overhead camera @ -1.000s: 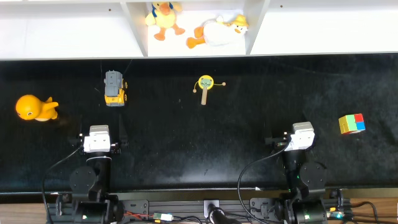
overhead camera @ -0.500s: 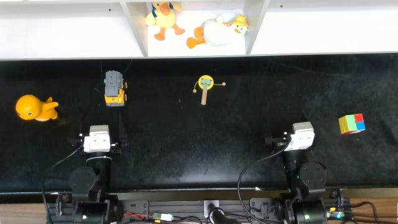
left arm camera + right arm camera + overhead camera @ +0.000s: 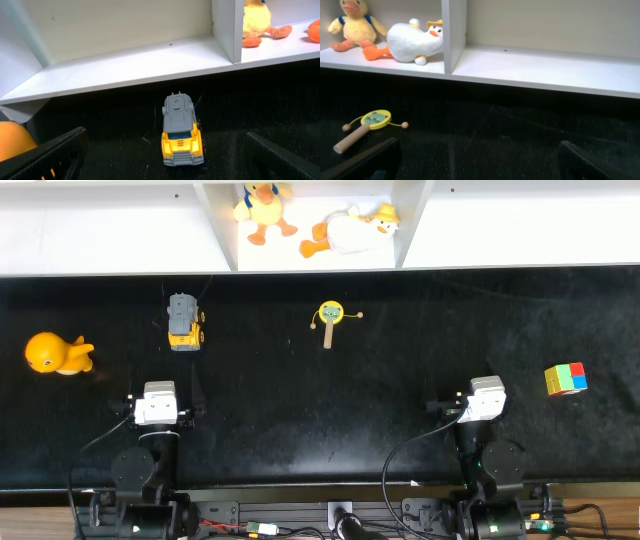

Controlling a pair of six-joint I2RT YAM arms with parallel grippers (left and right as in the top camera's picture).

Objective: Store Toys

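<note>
Four toys lie on the black table: an orange duck at the far left, a yellow-and-grey truck, a small rattle drum near the middle and a colour cube at the right. My left gripper sits low by its base, open, its fingers spread wide, with the truck straight ahead and apart from it. My right gripper is likewise open and holds nothing, fingers apart; the rattle lies ahead to one side.
A white shelf runs along the table's far edge. Its middle compartment holds a yellow plush duck and a white plush goose. The compartments on both sides look bare.
</note>
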